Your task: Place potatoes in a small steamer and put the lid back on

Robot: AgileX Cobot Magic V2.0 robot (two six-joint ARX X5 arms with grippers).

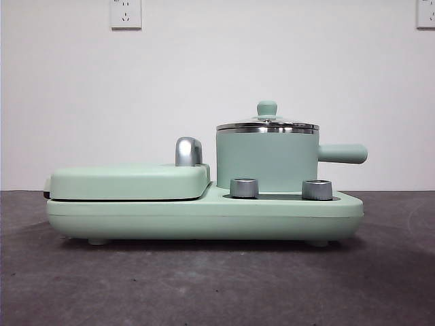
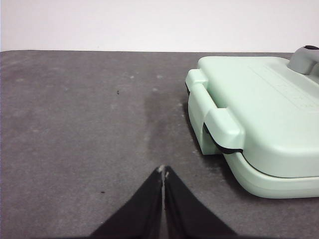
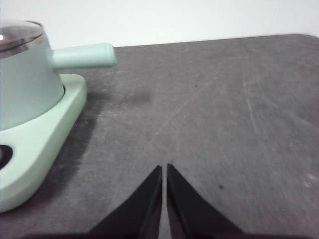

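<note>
No potato visible in any view; the steamer [image 1: 267, 161] interior is blocked by its opaque wall, and the glass of the lid [image 1: 267, 124] is seen edge-on from the front, so contents can't be read. Right wrist view cuts the steamer at the frame edge, showing only part of the wall, a sliver of the lid and the handle. Left wrist view clips the griddle cover [image 2: 264, 114] and its chrome handle [image 2: 305, 59]. No arm appears in the front view.

Steamer: round mint-green pot, steel rim, stubby straight side handle [image 1: 343, 153] pointing to 3 o'clock in the front view. It sits on the right part of the mint-green base [image 1: 204, 217], behind two grey knobs [image 1: 244, 188]. Lid is on the pot, seated level, steel rim, small mint knob on top. Flat griddle cover occupies the left part of the base, closed.

Left gripper [image 2: 163, 172]: jaws pressed together, holding nothing, over bare dark table [image 2: 89, 129]; griddle end of the base lies near, apart from it.

Right gripper [image 3: 164, 169]: jaws pressed together, holding nothing, over bare table; steamer and its handle are well apart from it, no contact.
</note>
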